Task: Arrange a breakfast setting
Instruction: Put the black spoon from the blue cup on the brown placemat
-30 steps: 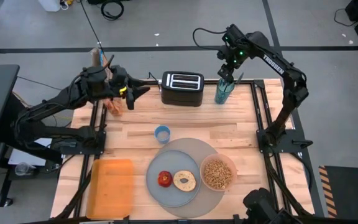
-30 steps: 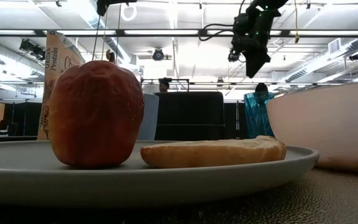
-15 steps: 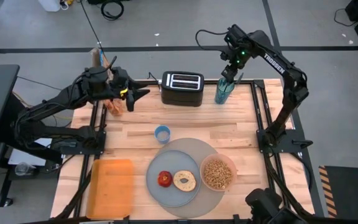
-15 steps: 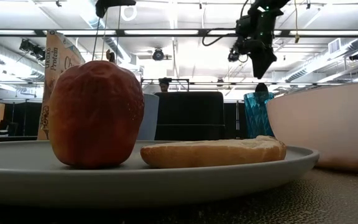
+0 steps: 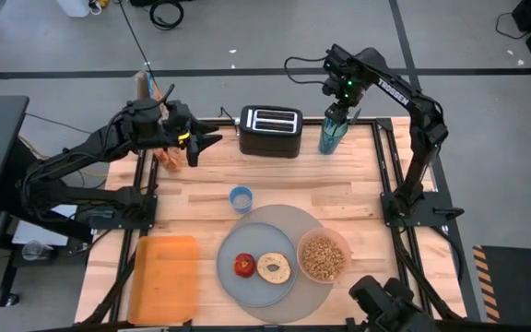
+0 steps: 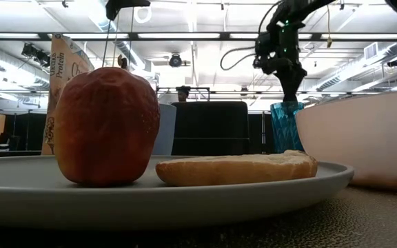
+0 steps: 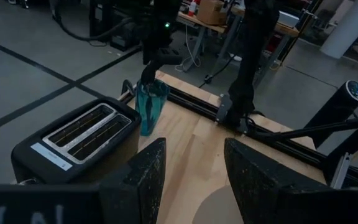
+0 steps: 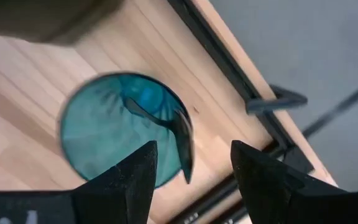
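We line up over the teal tumbler to lift it cleanly

Our right gripper (image 5: 336, 108) hangs directly above the teal tumbler (image 5: 331, 135), which stands just beside the black toaster (image 5: 270, 131) at the far edge of the tabletop (image 5: 339, 189); its fingers (image 8: 124, 177) are spread and hold nothing, and a spoon (image 8: 166, 127) rests inside the tumbler. We judge it best to straddle the rim clear of that spoon. Our left gripper (image 5: 201, 143) waits, fingers apart and empty, on the toaster's other side
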Available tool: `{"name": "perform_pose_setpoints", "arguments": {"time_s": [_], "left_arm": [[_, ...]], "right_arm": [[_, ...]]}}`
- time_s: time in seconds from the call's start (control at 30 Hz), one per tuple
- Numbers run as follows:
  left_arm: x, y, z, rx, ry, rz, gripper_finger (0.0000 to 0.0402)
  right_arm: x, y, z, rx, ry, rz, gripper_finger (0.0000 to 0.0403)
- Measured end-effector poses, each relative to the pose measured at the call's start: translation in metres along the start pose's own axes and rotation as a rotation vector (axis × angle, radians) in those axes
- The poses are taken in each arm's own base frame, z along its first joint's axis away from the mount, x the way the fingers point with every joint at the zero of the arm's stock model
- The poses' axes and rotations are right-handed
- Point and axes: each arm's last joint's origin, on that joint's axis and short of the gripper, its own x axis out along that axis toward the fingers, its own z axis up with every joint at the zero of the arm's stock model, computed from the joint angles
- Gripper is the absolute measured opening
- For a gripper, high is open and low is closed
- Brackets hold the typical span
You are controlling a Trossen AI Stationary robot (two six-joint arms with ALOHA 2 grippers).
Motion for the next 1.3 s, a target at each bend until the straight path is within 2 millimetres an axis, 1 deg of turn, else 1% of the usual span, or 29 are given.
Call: {"name": "perform_pose_setpoints", "arguments": {"time_s": [0.13, 0.33, 0.7, 0.93, 1.1, 1.3], "left_arm": [[0.000, 0.000, -0.001, -0.009, 0.006, 0.000, 0.0172], [0.000, 0.000, -0.001, -0.025, 0.015, 0.002, 0.0172], [0.000, 0.000, -0.002, -0.025, 0.017, 0.003, 0.0172], [0.000, 0.000, -0.002, -0.024, 0.017, 0.003, 0.0172], [0.000, 0.000, -0.002, -0.014, 0.016, 0.003, 0.0172], [0.000, 0.000, -0.002, -0.013, 0.016, 0.003, 0.0172]], "right_arm": [[0.008, 0.002, 0.003, 0.009, 0.049, -0.020, 0.0211], [0.008, 0.003, 0.004, 0.010, 0.037, 0.012, 0.0207], [0.008, 0.004, 0.004, 0.020, 0.034, 0.030, 0.0153], [0.008, 0.007, 0.004, 0.031, 0.039, 0.030, 0.0140], [0.007, 0.011, 0.005, 0.039, 0.040, -0.023, 0.0132], [0.007, 0.014, 0.006, 0.030, 0.036, -0.031, 0.0117]]}}
